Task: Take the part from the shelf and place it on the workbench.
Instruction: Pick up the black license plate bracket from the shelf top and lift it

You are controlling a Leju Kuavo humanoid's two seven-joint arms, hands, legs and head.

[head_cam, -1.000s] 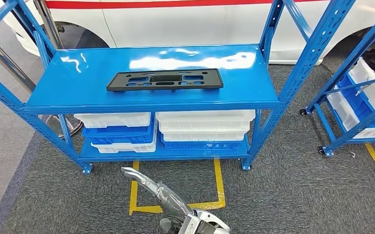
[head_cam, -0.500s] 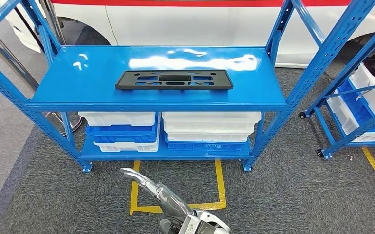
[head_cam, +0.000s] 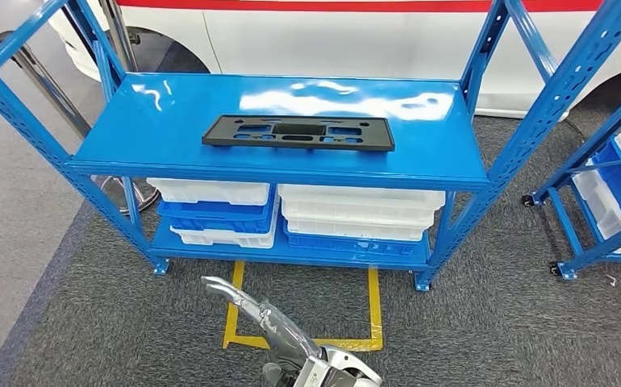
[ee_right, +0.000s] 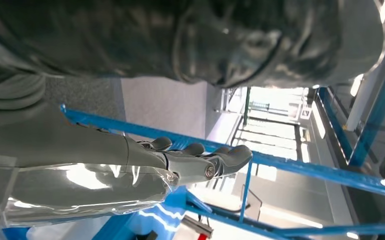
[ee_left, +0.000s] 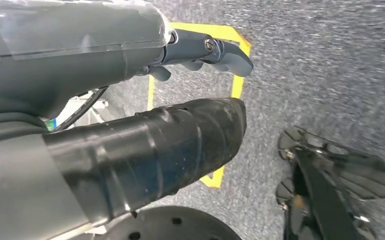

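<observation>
The black flat part (head_cam: 298, 133), a long plate with cut-outs, lies on the top board of the blue shelf (head_cam: 170, 121), near its middle. In the head view a silver hand of mine (head_cam: 271, 322) is raised over the carpet, well short of the shelf and holding nothing; which arm it belongs to I cannot tell. In its wrist view my left hand (ee_left: 200, 75) has its fingers (ee_left: 215, 50) stretched out over the carpet and grips nothing. My right hand (ee_right: 200, 162) is also bare, its fingers straight in front of blue rack beams.
White and blue bins (head_cam: 356, 211) are stacked on the shelf's lower board. Yellow tape (head_cam: 376, 310) marks a box on the carpet before the shelf. A second blue rack (head_cam: 606, 185) stands at the right. A white vehicle (head_cam: 331, 36) is behind the shelf.
The whole picture has shifted: the shelf now sits further right, so the camera moved. The part stays on the shelf. My hand keeps its pose.
</observation>
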